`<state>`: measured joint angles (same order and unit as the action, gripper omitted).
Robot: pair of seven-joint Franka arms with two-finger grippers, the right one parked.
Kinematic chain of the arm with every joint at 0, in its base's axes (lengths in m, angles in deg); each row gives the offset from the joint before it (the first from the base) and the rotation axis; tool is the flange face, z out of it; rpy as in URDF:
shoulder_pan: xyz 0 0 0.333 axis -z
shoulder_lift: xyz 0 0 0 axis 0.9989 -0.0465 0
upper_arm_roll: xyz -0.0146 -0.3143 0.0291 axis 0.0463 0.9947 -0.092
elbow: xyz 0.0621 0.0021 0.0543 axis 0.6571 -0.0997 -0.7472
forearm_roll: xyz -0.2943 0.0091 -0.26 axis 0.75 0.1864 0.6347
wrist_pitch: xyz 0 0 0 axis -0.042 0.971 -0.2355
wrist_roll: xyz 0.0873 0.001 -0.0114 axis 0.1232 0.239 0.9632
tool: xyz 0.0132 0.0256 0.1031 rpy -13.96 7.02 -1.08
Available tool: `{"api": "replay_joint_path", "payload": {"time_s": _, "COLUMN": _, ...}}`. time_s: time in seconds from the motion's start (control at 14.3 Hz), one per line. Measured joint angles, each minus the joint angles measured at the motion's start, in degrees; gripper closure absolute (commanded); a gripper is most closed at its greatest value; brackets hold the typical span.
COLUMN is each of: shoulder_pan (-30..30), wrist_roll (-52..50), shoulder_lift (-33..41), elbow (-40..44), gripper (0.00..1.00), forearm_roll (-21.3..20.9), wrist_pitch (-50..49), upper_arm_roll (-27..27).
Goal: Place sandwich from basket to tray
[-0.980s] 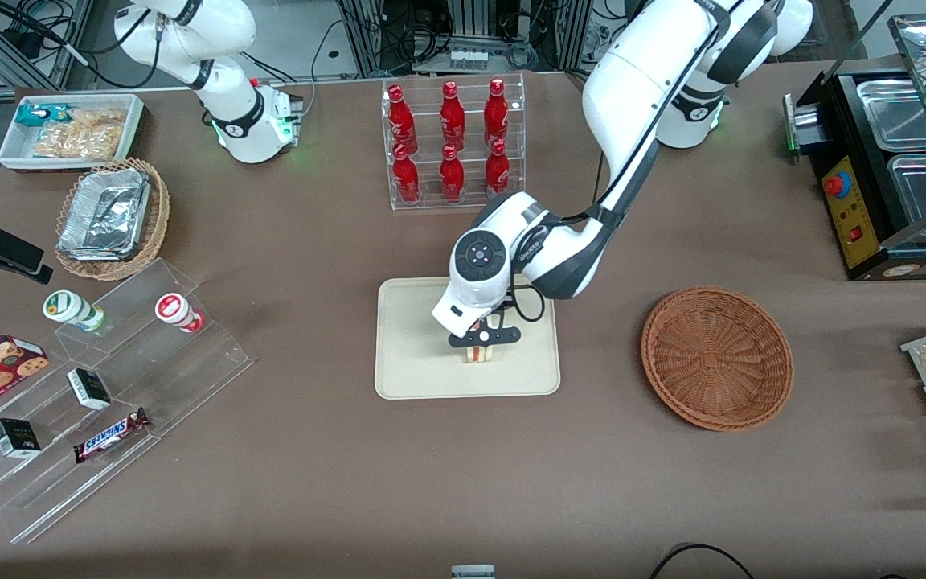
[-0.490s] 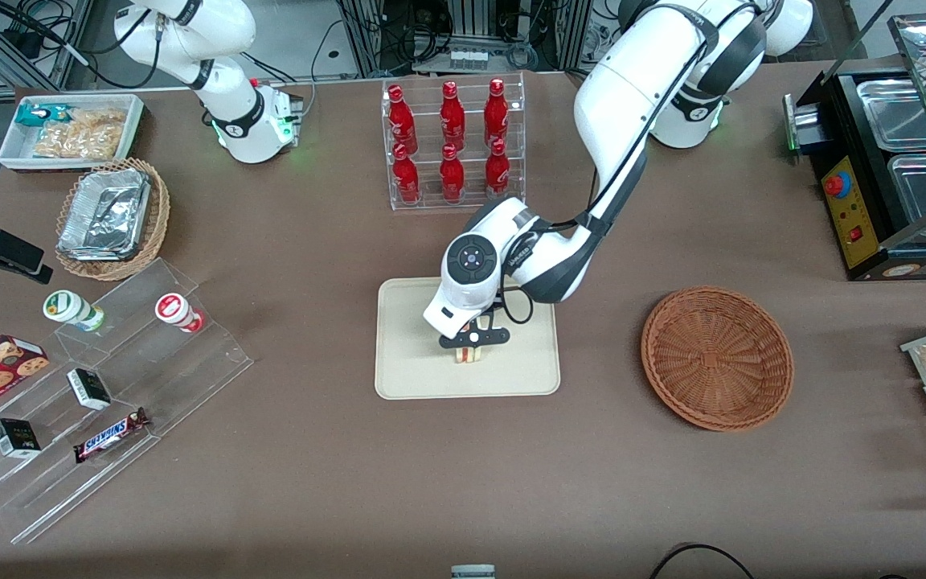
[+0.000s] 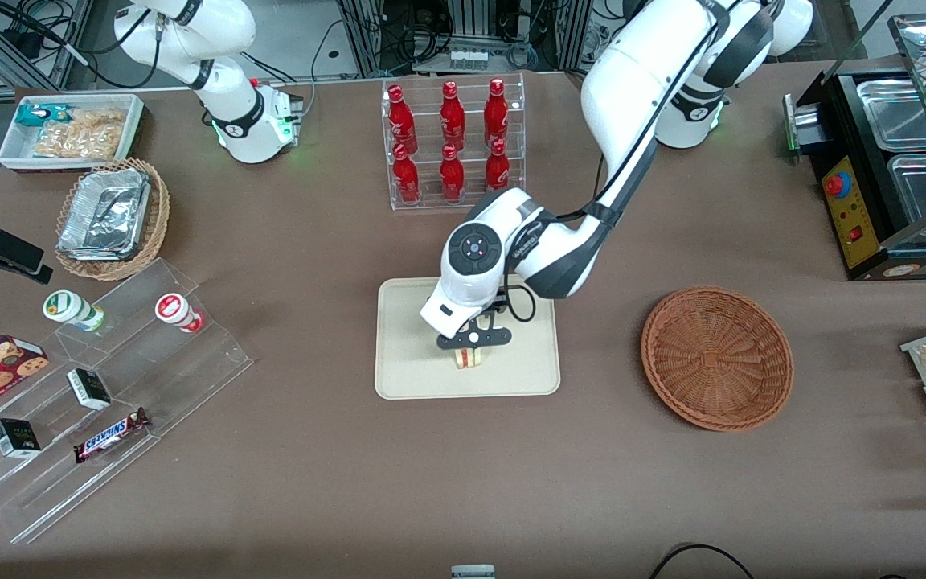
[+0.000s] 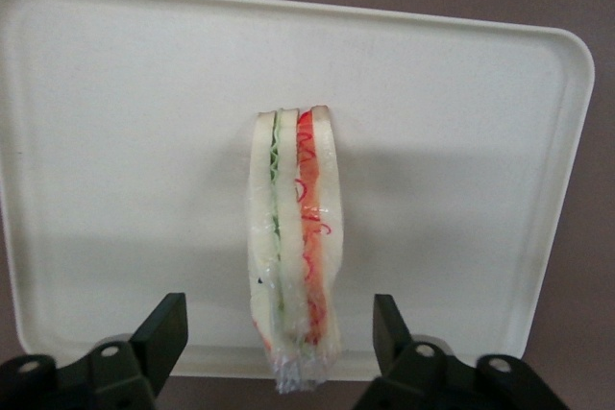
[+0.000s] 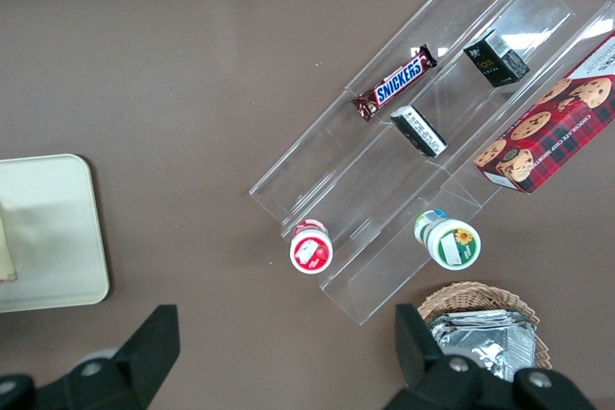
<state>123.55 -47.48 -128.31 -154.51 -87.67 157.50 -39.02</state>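
Cream tray (image 3: 407, 354) now bears sandwich (image 4: 293, 247); pincer (image 4: 281, 338) released, raised

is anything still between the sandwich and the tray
Nothing visible. The sandwich already stands on its edge on the tray, and the gripper is open around it, fingers apart from the bread on both sides. The basket holds nothing.

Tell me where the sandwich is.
The sandwich stands on edge on the tray, between the open fingers of the gripper just above it.

A robot lab staged as a snack shop (bottle rack (image 3: 452, 145), warmer (image 3: 897, 173)).
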Motion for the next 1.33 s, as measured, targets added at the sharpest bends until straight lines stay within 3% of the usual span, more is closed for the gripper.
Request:
{"api": "replay_joint_path", "payload": {"time_s": 0.49, "shoulder_pan": -2.1, "wrist_roll": 0.1, "shoulder_lift": 10.1, "elbow": -1.2, "gripper": 0.0, "forearm_roll": -0.6, "wrist_pitch": -13.0, "upper_arm_roll": -6.3}}
{"api": "replay_joint_path", "payload": {"time_s": 1.33, "shoulder_pan": -21.3, "wrist_roll": 23.0, "shoulder_lift": 26.0, "elbow": -12.4, "gripper": 0.0, "forearm_roll": 1.0, "wrist_pitch": -23.8, "upper_arm_roll": -5.8}}
